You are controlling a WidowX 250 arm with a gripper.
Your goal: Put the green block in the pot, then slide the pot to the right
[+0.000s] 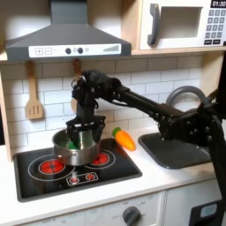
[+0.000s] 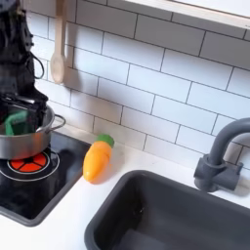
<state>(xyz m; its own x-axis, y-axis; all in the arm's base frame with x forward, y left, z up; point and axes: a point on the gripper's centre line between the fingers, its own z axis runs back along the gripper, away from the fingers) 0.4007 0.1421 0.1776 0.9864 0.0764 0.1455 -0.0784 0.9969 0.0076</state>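
Fingers of the gripper (image 1: 82, 134) hang straight down inside the pot (image 1: 78, 153), the green block (image 2: 17, 123) between them; they are open and do not grip it. Both sit on the toy stove (image 1: 53, 181), with bare counter (image 2: 78, 210) toward the carrot (image 2: 97, 159).

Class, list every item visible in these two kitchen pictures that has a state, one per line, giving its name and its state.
Round shiny silver metal pot: upright on the stove, holding the block.
Small bright green block: inside the pot, at the pincer's tips.
Pincer: lowered into the pot; open.
Orange carrot with green top: lying on the counter beside the stove.
Wooden spatula: hanging on the tiled wall.
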